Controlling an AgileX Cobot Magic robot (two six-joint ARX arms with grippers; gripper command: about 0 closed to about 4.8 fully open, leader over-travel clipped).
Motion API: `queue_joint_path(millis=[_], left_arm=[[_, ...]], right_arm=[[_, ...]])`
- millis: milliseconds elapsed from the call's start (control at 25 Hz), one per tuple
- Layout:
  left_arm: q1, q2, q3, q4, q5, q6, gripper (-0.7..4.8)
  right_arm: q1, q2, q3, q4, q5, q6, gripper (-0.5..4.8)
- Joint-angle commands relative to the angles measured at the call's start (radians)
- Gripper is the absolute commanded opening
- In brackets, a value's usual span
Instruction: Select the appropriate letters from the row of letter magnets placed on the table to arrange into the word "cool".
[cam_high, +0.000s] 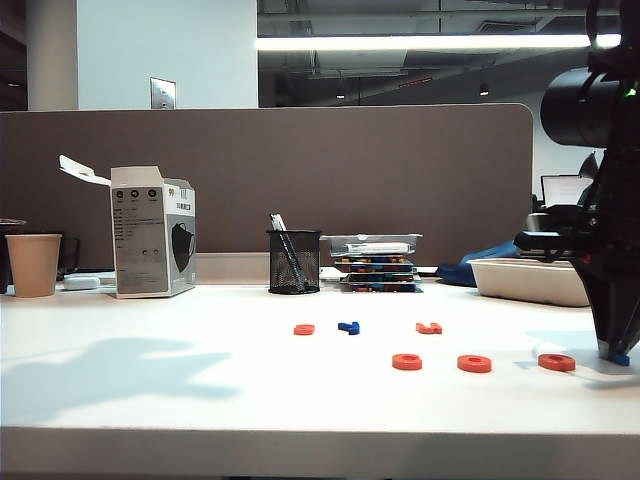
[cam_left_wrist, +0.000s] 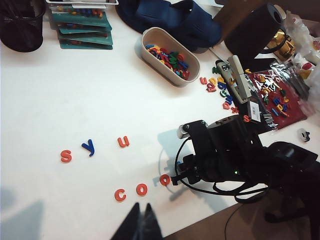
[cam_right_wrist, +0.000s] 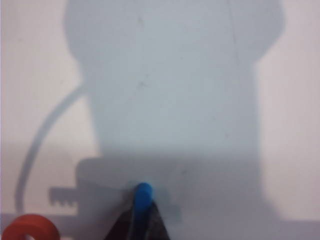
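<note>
While three orange letters already lie in a near row on the table (cam_high: 180, 380), the right gripper (cam_high: 614, 352) hangs just above the white surface at the row's right end, its jaws pinched narrow on the light-blue bar (cam_right_wrist: 143, 196). Only the bar's rounded tip pokes out beyond the dark fingertips in the right wrist view (a small blue speck at the finger ends in the exterior view), and it is held upright between them, presumably so it can be set down as the final "l".

Spelled so far, from the left wrist view: c (cam_left_wrist: 120, 194), o (cam_left_wrist: 142, 189) and a second o (cam_left_wrist: 165, 180), evenly spaced and well apart from the back row. That back row keeps the leftovers: the orange s (cam_left_wrist: 65, 156), the dark-blue y (cam_left_wrist: 89, 146) and the orange u (cam_left_wrist: 123, 141), none wanted for "cool".

By my judgement the task is nearly done; the remaining move calls for lowering the bar just beside the last o without nudging it.

The left gripper (cam_left_wrist: 141, 222) waits off to the side, over the table's near edge, its dark fingers closed together on nothing.
</note>
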Motion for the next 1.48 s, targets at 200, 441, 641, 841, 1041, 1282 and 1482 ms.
queue_joint_path(millis=[200,441,641,841,1041,1282,1482], left_arm=[[0.000,-0.003,0.004,-0.002,0.004,0.004,-0.03],[0.000,-0.003,0.004,-0.002,0.004,0.003,-0.03],[0.000,-0.003,0.004,-0.002,0.004,0.004,-0.03],[0.000,-0.003,0.004,-0.002,0.004,0.004,-0.03],[0.000,-0.003,0.004,-0.002,0.004,0.004,-0.03],[0.000,-0.003,0.004,-0.002,0.004,0.004,-0.03],[0.000,-0.003,0.004,-0.002,0.004,0.004,-0.03]], right_arm=[[0.000,0.008,-0.036,-0.027,0.005,0.002,-0.08],[0.000,0.006,-0.035,-0.058,-0.002,0.005,-0.08],[0.000,0.006,-0.035,-0.063,-0.018,0.005,-0.08],[0.000,0.006,-0.035,-0.081,-0.018,0.005,-0.08],[0.000,0.005,-0.035,-0.085,-0.018,0.005,-0.07],[0.000,0.005,-0.033,-0.085,-0.018,0.005,0.64],[0.000,-0.001,-0.028,-0.083,-0.018,0.005,0.73]])
